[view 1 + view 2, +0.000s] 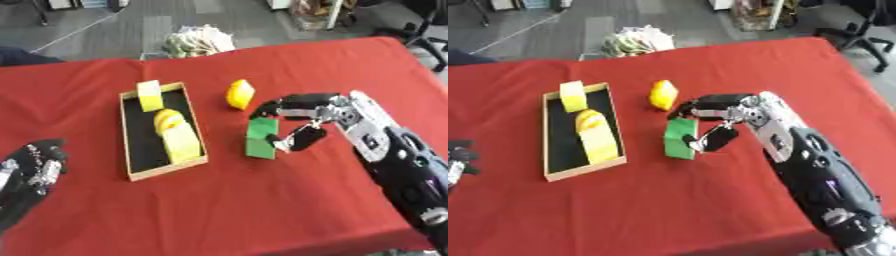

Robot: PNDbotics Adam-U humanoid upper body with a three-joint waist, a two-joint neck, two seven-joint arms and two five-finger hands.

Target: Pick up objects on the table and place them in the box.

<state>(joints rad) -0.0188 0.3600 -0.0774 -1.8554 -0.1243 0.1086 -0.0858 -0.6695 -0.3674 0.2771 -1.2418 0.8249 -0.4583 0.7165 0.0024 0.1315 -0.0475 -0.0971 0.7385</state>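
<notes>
A green block (261, 136) stands on the red table (262, 210) to the right of the box. My right hand (319, 117) is curled round it, fingers over its top far edge and thumb against its right side. A yellow object (240, 93) lies on the cloth just beyond the green block. The wooden box (128, 135) with a black floor lies left of centre and holds a yellow block (150, 95) at its far end, a rounded yellow piece (167, 119) and a pale yellow-green block (183, 143). My left hand (35, 165) rests open at the lower left.
A pale bundle (198, 40) lies on the floor past the table's far edge. An office chair (424, 27) stands at the upper right. The table's far right corner (398, 42) is well beyond my right arm.
</notes>
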